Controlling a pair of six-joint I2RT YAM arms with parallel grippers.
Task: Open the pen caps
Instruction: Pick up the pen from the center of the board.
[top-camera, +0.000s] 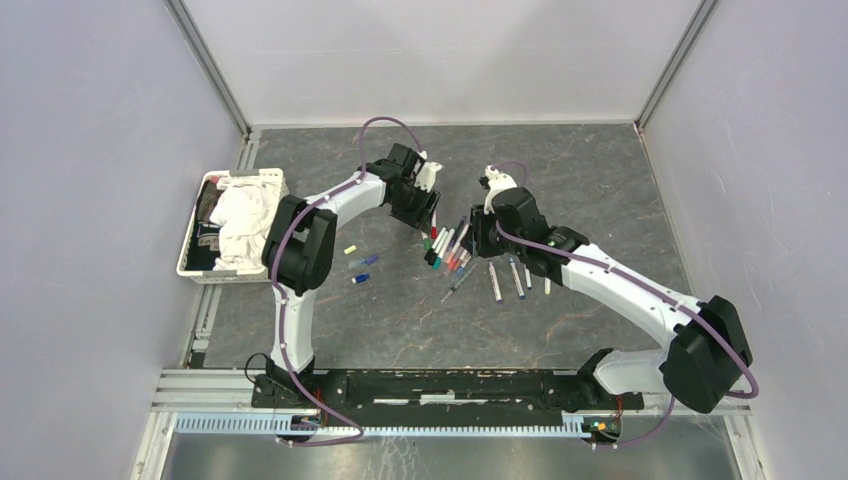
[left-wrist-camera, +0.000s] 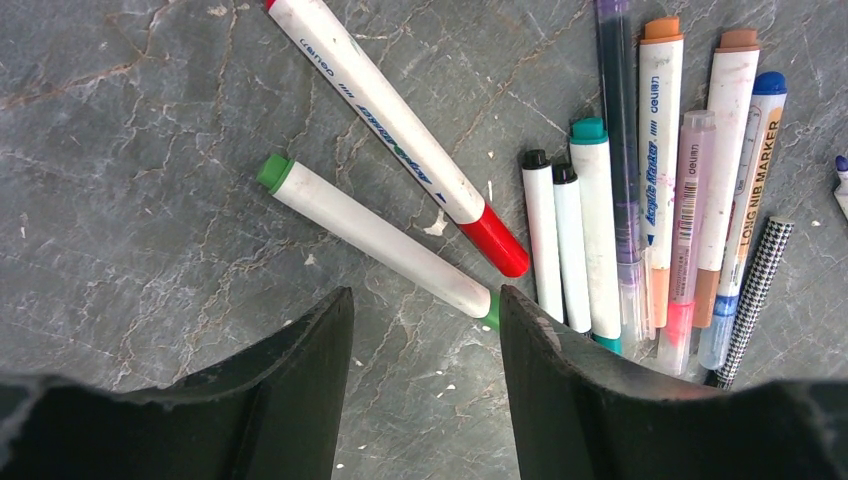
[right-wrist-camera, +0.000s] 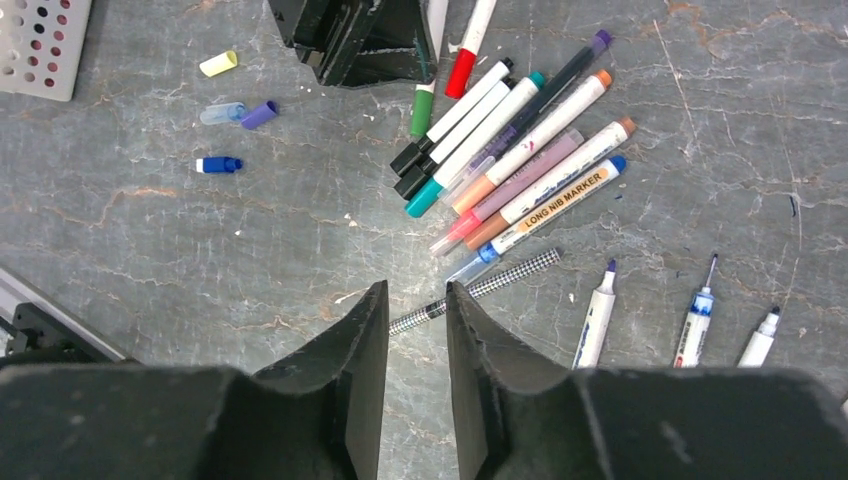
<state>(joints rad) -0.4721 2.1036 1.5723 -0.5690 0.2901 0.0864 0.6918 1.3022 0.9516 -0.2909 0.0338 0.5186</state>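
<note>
While the left fingers (left-wrist-camera: 300, 390) stand well apart above the desk (left-wrist-camera: 120, 200), released and grasping nothing, a green-ended pen (left-wrist-camera: 380, 235) lies with one end just beside the finger at frame right. The right fingers (right-wrist-camera: 350, 370) are only narrowly parted. A checked pen (right-wrist-camera: 500, 278) shows through their gap, though I cannot tell whether they touch it. At the left of the top view, a white basket (top-camera: 215, 275) holds a crumpled white cloth (top-camera: 243, 215). In the right wrist view, capped pens (right-wrist-camera: 520, 150) cluster at upper centre and three uncapped pens (right-wrist-camera: 597, 318) lie at lower right. Loose pen caps (right-wrist-camera: 218, 63), yellow, purple and blue, sit at upper left.
</note>
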